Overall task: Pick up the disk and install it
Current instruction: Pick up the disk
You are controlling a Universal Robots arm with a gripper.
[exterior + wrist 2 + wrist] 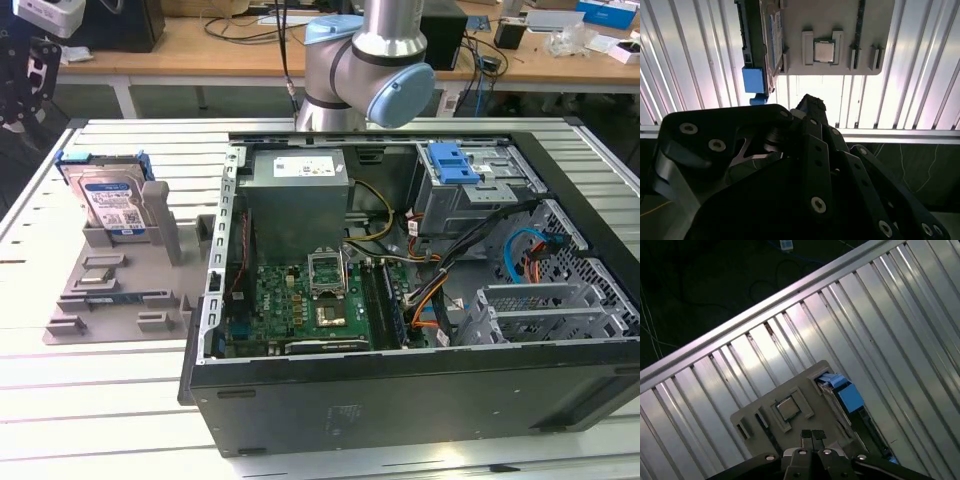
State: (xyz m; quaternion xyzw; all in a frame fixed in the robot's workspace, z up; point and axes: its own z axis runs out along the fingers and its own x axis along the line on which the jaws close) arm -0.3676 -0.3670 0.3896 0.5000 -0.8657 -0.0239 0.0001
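We find the disk [112, 203], a flat silver-metal hard drive with a white-and-blue label framed by a bright blue plastic carrier, standing on edge and leaning back in a slot of the grey plastic parts holder [120, 270]. The holder sits on the ribbed aluminium table [100, 400], on the exterior view's left of the open black computer case [400, 400], so the drive is outside the case and not yet installed. Inside the case we see a grey metal power-supply box [298, 190] above a green motherboard [300, 305]. The silver-and-pale-blue robot arm [370, 60] rises behind the case. In the first wrist view the black gripper [812, 435] hangs over the near edge of the holder [790, 425], its two fingertips pressed together with nothing between them. A small square silver processor chip [786, 409] lies in a recess just ahead of them, and the disk [845, 394] shows its blue carrier end off to one side, apart from the fingers. In the second wrist view the gripper [809, 101] points towards the same holder [830, 20], and we see the disk [754, 80] edge-on at the holder's side.
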